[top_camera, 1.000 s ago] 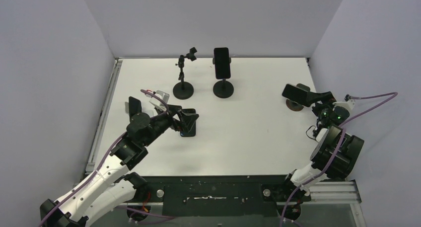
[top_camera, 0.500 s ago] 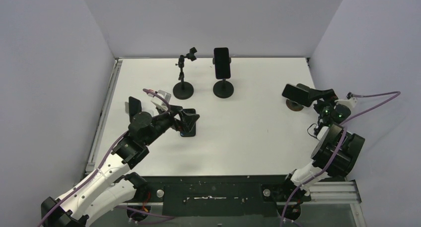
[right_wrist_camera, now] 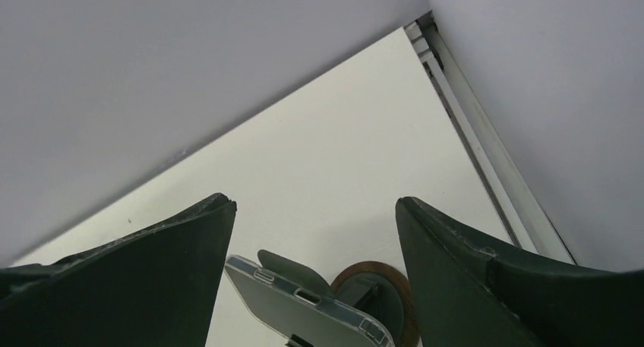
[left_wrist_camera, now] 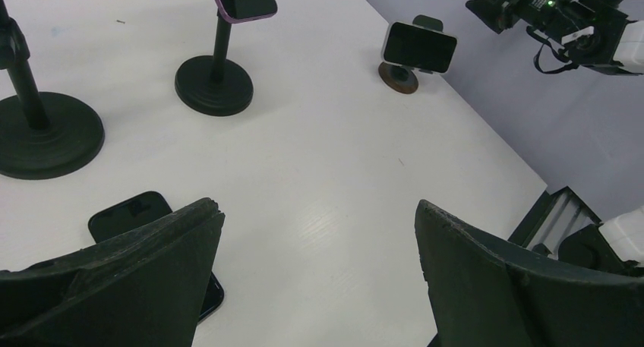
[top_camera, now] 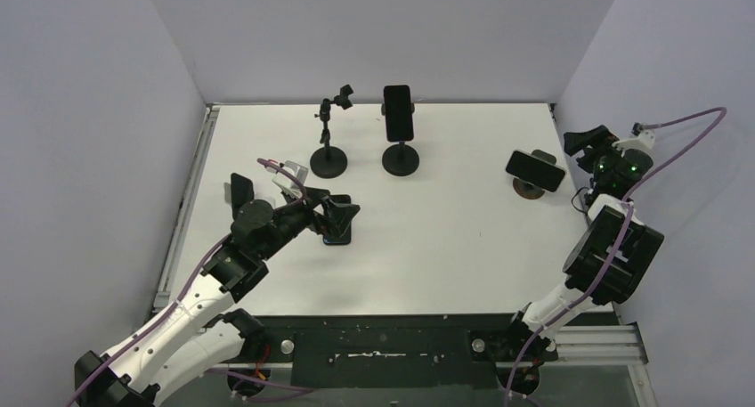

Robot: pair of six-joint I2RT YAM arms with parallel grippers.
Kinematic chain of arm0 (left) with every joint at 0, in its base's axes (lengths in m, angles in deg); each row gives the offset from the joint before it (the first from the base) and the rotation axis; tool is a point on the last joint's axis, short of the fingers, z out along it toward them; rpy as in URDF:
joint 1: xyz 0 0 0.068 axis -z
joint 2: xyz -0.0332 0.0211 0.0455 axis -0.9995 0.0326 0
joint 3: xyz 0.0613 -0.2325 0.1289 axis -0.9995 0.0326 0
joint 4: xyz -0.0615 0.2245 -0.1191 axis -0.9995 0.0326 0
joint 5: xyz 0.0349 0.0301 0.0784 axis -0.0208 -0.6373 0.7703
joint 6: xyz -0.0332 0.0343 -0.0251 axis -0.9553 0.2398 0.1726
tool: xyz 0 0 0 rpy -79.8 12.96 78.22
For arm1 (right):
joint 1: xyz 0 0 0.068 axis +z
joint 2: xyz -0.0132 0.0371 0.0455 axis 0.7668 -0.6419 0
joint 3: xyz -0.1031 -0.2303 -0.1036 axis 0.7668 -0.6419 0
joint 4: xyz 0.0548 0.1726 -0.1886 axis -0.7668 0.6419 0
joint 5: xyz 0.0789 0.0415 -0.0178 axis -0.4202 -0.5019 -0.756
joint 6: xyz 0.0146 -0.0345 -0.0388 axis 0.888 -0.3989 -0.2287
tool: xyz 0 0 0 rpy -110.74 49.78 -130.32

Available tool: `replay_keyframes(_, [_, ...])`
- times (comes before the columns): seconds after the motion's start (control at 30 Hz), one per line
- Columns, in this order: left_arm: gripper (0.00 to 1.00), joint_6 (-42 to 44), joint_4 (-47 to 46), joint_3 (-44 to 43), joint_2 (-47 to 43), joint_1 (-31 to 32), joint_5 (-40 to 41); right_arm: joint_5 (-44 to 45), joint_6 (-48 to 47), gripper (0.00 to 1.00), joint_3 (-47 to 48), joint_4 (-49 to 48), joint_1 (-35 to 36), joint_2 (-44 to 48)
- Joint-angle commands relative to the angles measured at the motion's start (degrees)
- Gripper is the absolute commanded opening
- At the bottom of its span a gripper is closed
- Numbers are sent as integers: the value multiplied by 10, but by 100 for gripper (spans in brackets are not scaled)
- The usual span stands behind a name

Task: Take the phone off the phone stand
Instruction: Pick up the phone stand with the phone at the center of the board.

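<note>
Phone (top_camera: 535, 168) seated landscape on low stand (top_camera: 528, 191), far right. Right gripper (top_camera: 589, 142) just beside it, jaws wide, empty, no contact. Left gripper (top_camera: 343, 215) wide too, holding nothing. Step, likely: approach. Next: straddle phone edges, close, lift clear of stand.

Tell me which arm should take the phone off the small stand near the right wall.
Right. The right gripper hangs open close beside the phone on the small stand, which shows in its wrist view. The left gripper, also open, is far across the table by a flat phone.
</note>
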Motion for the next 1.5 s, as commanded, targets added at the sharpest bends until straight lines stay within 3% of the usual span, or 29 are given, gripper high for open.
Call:
replay_keyframes(0.0, [97, 2, -44, -1, -2, 6, -17, -54, -100, 78, 42, 101, 22, -26])
replay_keyframes(0.43, [97, 5, -39, -3, -17, 15, -16, -94, -140, 59, 58, 148, 38, -42])
replay_keyframes(0.7, [97, 7, -36, -2, -19, 17, -15, -87, -155, 57, 62, 164, 38, -44])
replay_keyframes(1.47, [97, 8, -37, -2, -17, 16, -17, -94, -175, 24, 59, 168, 56, -55])
